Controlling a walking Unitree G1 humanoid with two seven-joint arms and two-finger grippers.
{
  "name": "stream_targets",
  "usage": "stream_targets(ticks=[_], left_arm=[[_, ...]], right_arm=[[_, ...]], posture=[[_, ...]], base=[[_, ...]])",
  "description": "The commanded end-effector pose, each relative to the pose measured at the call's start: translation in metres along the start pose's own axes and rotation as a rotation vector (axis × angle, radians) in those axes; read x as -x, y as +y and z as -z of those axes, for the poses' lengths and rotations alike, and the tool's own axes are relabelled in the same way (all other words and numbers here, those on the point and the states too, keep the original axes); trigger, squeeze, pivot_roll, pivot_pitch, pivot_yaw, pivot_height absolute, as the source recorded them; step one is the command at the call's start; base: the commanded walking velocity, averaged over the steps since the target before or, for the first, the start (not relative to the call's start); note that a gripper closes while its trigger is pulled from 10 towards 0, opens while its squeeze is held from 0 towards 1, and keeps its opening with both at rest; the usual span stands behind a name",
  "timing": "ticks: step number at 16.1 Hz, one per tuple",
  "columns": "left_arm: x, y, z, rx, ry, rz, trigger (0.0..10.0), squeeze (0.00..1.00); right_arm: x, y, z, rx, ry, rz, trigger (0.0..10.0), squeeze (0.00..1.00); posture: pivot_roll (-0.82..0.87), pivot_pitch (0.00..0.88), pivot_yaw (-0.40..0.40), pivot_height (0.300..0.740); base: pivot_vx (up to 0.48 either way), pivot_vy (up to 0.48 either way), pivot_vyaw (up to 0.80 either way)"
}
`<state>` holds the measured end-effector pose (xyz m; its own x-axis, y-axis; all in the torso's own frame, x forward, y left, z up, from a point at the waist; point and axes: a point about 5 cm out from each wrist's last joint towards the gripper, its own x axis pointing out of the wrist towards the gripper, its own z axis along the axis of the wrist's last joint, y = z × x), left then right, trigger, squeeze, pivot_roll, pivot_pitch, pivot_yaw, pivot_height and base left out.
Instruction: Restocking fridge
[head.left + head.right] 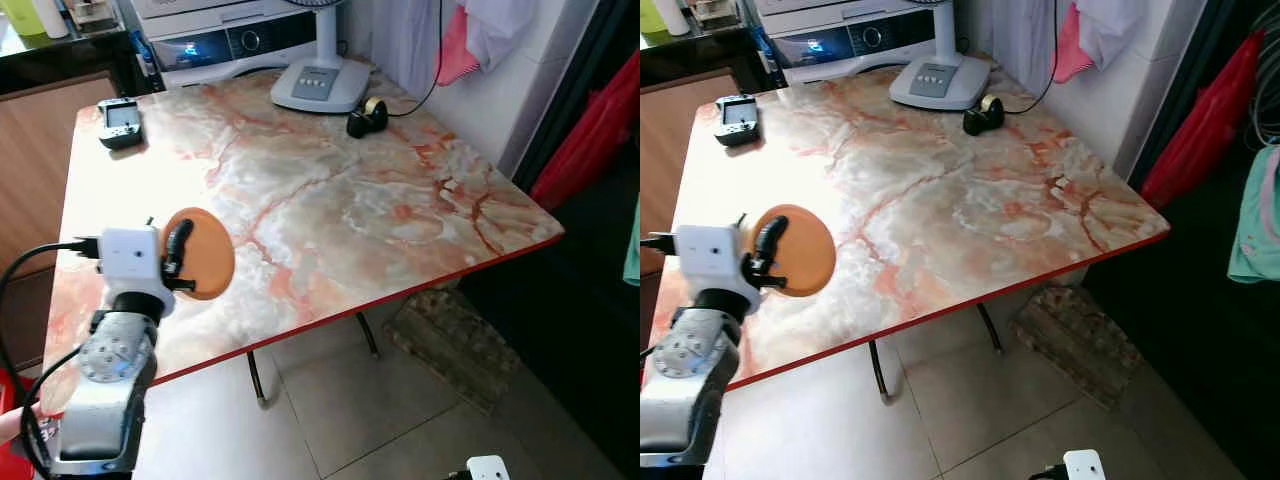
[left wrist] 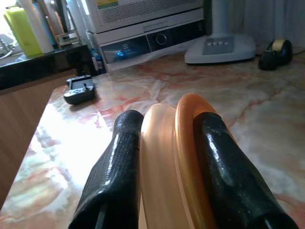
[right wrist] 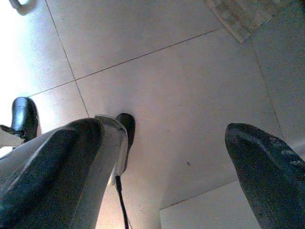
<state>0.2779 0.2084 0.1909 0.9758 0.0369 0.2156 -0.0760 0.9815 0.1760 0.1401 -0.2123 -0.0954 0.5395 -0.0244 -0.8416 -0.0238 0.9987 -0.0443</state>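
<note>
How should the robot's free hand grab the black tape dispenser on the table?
Probably across the narrow sides of the black tape dispenser, coming down from above: it sits low and upright on the marble table, with open space around it except the white fan base behind.

The left arm is raised over the table's (image 1: 330, 215) near edge, its tool (image 2: 164, 157) clamped on an orange disc (image 1: 205, 255). The right tool (image 3: 167, 157) hangs spread above the floor.
</note>
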Motion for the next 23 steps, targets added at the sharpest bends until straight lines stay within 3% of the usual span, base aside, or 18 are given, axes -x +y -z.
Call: stream_targets(ticks=[1, 7, 15, 23], left_arm=[[-0.0012, -0.0002, -0.009, -0.038, -0.036, -0.006, 10.0, 0.0], [-0.006, -0.0014, -0.0097, -0.04, -0.038, -0.027, 10.0, 0.0], [-0.0074, -0.0059, -0.0085, -0.042, -0.033, -0.028, 10.0, 0.0], [-0.0082, -0.0059, -0.0072, -0.027, -0.023, -0.033, 10.0, 0.0]], right_arm=[[0.0005, 0.0009, 0.0042, -0.028, 0.017, 0.017, 10.0, 0.0], [0.0001, -0.0004, 0.0045, -0.029, 0.037, 0.028, 10.0, 0.0], [-0.0001, 0.0007, 0.0045, -0.026, 0.042, 0.026, 10.0, 0.0], [-0.0002, 0.0015, 0.0046, -0.025, 0.044, 0.021, 10.0, 0.0]], posture=[[-0.04, 0.099, 0.048, 0.74], [-0.04, 0.107, 0.049, 0.74], [-0.05, 0.11, 0.047, 0.74], [-0.04, 0.099, 0.05, 0.74]], base=[[0.0, 0.0, 0.0], [0.0, 0.0, -0.75], [0.0, 0.0, -0.1], [0.0, 0.04, -0.8]])
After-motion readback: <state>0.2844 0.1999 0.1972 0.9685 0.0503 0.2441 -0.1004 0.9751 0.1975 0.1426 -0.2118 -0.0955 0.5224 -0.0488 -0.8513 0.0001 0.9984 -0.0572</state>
